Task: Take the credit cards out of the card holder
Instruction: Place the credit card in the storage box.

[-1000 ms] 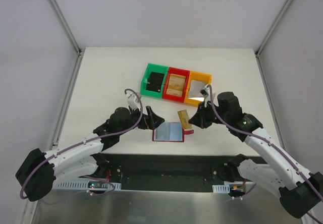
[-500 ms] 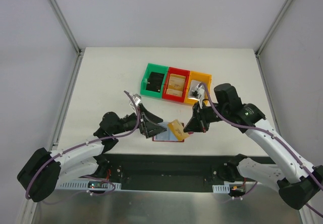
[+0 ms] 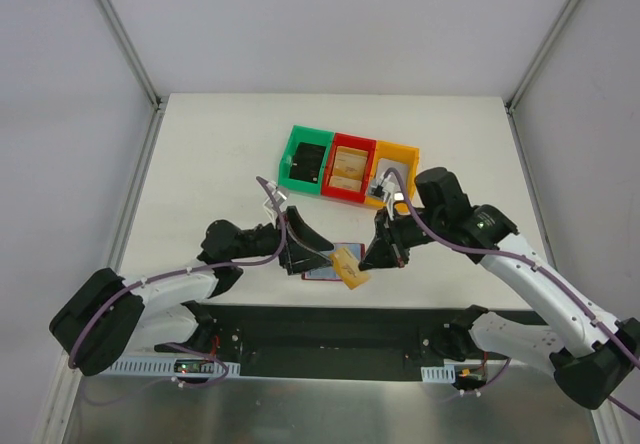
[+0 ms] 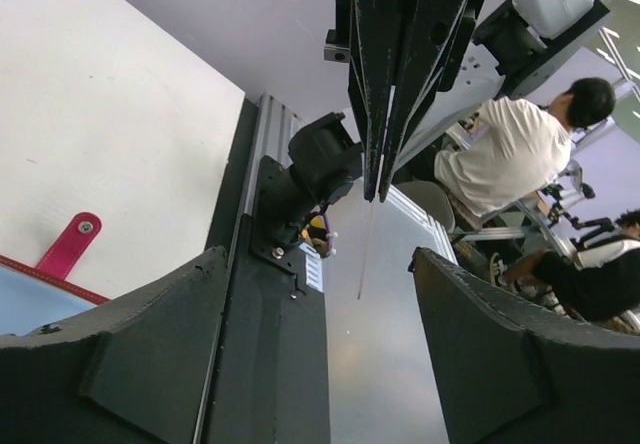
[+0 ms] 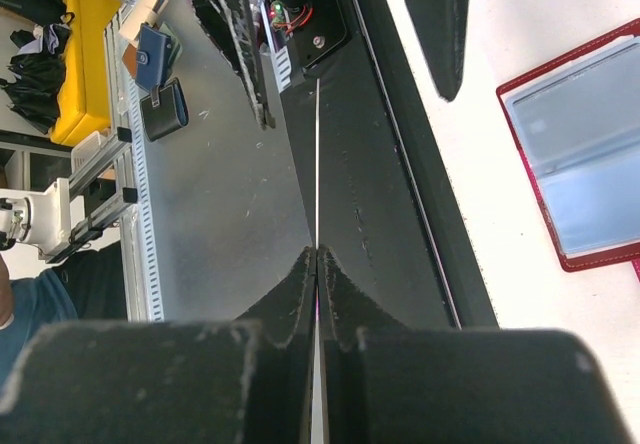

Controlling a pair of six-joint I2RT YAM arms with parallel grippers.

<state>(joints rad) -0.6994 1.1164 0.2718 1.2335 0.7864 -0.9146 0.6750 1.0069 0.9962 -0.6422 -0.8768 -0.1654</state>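
The dark red card holder (image 3: pixel 325 273) lies open on the table near the front edge, mostly hidden under both grippers. Its grey-blue panels (image 5: pixel 578 154) and red strap tab (image 4: pixel 66 250) show in the wrist views. My right gripper (image 3: pixel 373 255) (image 5: pixel 317 254) is shut on a gold credit card (image 3: pixel 347 265), which the right wrist view shows edge-on as a thin line (image 5: pixel 317 154). My left gripper (image 3: pixel 312 251) (image 4: pixel 318 256) is open. The card's thin edge (image 4: pixel 361 264) hangs between its two fingers without touching either.
A green bin (image 3: pixel 305 162), a red bin (image 3: pixel 350 169) and a yellow bin (image 3: pixel 394 174) stand in a row behind the grippers, each with items inside. The table's front edge and black frame rail (image 3: pixel 330 329) lie just beneath the card.
The right gripper carried the gold card left and toward the front edge. The left gripper swung right to meet it, and its jaws narrowed a little around the card.
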